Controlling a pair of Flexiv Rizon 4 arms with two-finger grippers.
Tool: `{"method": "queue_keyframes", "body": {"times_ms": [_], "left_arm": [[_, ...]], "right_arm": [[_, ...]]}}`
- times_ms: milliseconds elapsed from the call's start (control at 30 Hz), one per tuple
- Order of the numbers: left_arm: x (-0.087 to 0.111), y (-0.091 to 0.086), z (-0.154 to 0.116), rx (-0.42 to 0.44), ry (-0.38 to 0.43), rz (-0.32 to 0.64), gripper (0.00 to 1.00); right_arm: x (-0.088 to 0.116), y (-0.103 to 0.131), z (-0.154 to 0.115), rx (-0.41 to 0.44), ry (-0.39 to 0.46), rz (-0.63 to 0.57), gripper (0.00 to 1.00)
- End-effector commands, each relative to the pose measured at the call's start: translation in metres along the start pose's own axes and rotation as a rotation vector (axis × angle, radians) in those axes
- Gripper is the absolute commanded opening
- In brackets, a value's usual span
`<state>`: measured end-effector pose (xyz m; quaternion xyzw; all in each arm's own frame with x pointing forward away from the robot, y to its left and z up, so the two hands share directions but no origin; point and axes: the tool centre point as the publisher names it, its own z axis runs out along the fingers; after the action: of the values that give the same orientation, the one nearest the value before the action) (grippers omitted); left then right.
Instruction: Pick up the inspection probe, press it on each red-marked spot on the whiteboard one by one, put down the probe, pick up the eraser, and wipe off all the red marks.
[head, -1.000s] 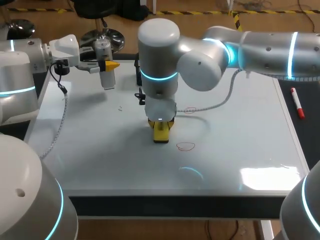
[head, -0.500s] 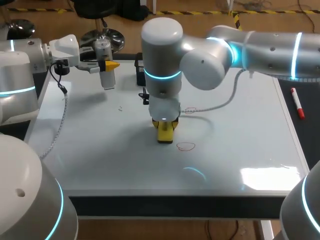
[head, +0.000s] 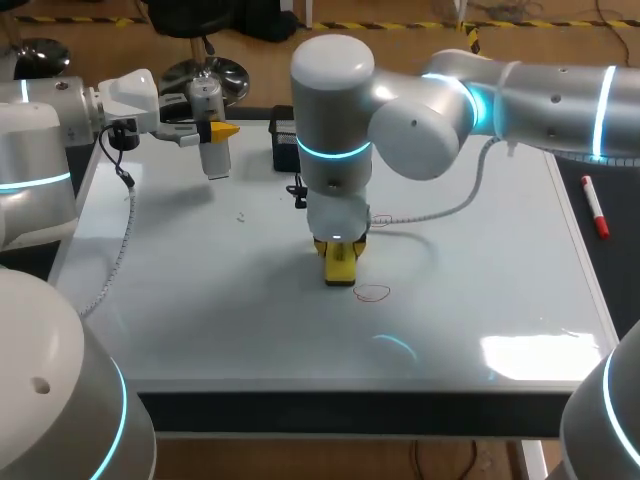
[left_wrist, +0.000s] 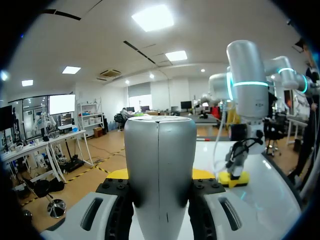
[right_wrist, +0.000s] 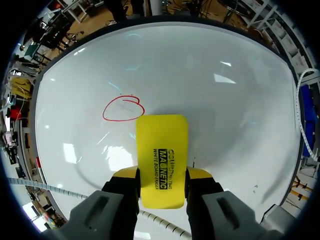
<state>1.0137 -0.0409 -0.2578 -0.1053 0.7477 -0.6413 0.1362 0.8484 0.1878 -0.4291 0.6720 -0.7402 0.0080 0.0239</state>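
My right jaws grip the eraser (right_wrist: 161, 160) down by a red mark (right_wrist: 123, 109) on the board (head: 480, 260), ready to wipe; my left jaws grip the probe (left_wrist: 160, 175) far left, out of the way.

Upper red oval mark (head: 381, 220) partly behind right arm (head: 335, 150); black box (head: 282, 145) likewise; silver cylindrical probe (left_wrist: 160, 170) base cut off.

Glossy, smooth whiteboard (head: 200, 300), mirroring bright light patches. Smooth yellow plastic eraser (right_wrist: 161, 155), slight sheen. Satin silver, metal-looking probe (left_wrist: 160, 170) with 1 seam down its middle.
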Motion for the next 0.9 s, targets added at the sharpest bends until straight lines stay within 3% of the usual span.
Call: {"method": "queue_keyframes", "body": {"times_ms": [33,267,600,900], "left_arm": [[0.0,-0.001,0.0,0.001,0.0,0.0,0.0],[0.0,-0.001,0.0,0.001,0.0,0.0,0.0],[0.0,-0.001,0.0,0.001,0.0,0.0,0.0],[0.0,-0.001,0.0,0.001,0.0,0.0,0.0]], "right_arm": [[0.008,-0.007,-0.036,0.015,-0.024,-0.002,0.0],[0.015,-0.026,-0.07,0.011,-0.049,-0.014,0.0],[0.033,-0.047,-0.066,0.017,-0.014,0.0,0.0],[0.072,-0.075,-0.067,0.041,0.001,0.025,0.0]]}}
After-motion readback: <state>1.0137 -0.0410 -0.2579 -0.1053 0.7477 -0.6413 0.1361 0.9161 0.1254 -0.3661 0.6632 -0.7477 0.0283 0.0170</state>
